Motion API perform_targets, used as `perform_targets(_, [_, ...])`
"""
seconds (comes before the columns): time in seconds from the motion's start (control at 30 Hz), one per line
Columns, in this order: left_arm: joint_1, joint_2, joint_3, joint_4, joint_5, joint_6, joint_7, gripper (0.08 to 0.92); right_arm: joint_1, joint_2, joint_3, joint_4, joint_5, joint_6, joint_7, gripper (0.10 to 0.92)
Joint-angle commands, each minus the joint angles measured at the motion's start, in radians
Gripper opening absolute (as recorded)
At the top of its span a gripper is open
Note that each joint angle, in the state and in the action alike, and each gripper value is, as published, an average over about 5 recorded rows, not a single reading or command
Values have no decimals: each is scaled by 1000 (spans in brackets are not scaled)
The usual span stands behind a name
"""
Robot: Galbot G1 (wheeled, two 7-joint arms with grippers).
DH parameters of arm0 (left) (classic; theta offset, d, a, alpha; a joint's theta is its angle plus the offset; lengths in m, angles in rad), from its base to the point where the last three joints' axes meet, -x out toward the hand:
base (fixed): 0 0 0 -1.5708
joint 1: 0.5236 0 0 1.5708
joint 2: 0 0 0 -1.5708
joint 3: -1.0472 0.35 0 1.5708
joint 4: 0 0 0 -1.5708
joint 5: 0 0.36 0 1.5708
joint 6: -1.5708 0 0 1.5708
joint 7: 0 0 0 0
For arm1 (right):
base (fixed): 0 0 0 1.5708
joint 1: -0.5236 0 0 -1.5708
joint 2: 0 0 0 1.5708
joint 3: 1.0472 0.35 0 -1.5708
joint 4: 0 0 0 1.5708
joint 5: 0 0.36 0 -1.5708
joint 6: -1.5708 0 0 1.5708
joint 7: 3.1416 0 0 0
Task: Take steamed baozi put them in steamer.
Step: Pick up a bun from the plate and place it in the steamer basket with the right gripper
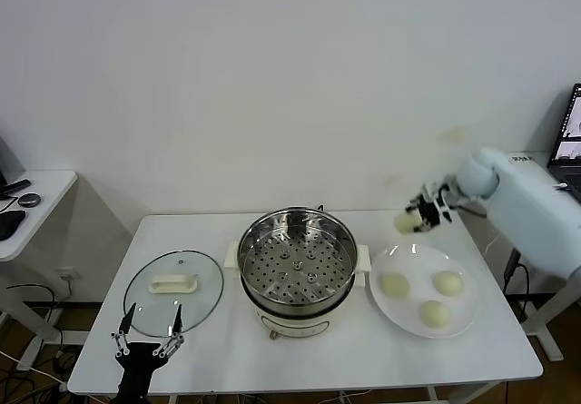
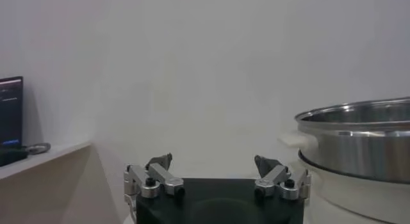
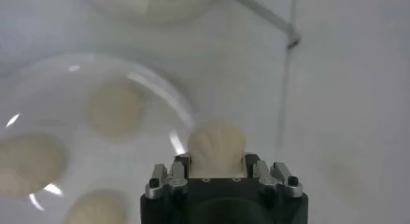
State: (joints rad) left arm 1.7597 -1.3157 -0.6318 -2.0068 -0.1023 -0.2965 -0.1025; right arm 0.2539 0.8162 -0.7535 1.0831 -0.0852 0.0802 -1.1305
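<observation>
Stainless-steel steamer (image 1: 296, 261) at counter (image 1: 227, 354) centre, perforated tray bare, no bun loaded yet. One steamed baozi (image 1: 407, 223) clamped in right hand (image 1: 419, 216), raised above far rim of plate (image 1: 392, 311); three more on plate, just right of steamer. Left hand (image 1: 148, 333) spread wide, idle by glass lid (image 1: 172, 284).

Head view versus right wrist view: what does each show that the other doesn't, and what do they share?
Only the head view shows the steamer with its empty perforated tray, the glass lid on the table, and the open left gripper at the table's near edge. Only the right wrist view shows the pleated top of the held bun close up. Both show the right gripper shut on that bun above the plate, and three buns on the plate.
</observation>
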Motion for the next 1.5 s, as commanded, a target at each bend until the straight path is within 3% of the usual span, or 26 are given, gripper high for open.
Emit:
perform_targets(0.03, [0, 7, -4, -1, -16, -1, 0, 823, 345, 81, -295, 109, 247, 114, -20, 526])
perform_targets(0.27, [-7, 11, -27, 2, -33, -3, 2, 823, 308, 280, -377, 120, 180, 281, -2, 534])
perform_targets(0.57, [-6, 10, -70, -8, -43, -2, -1, 823, 182, 504, -400, -65, -73, 520, 32, 534])
perform_targets(1.07, [-3, -6, -79, 4, -42, -8, -3, 823, 75, 558, -316, -226, -392, 717, 95, 552])
perform_targets(1.23, [-1, -9, -78, 5, -41, -11, -5, 823, 66, 569, -296, -248, -418, 743, 110, 560])
perform_targets(1.33, [1, -9, -79, 6, -41, -13, -6, 823, 62, 576, -285, -252, -424, 746, 115, 596])
perform_targets(1.5, [1, -13, -81, 5, -41, -15, -12, 823, 71, 572, -289, -238, -370, 744, 125, 737])
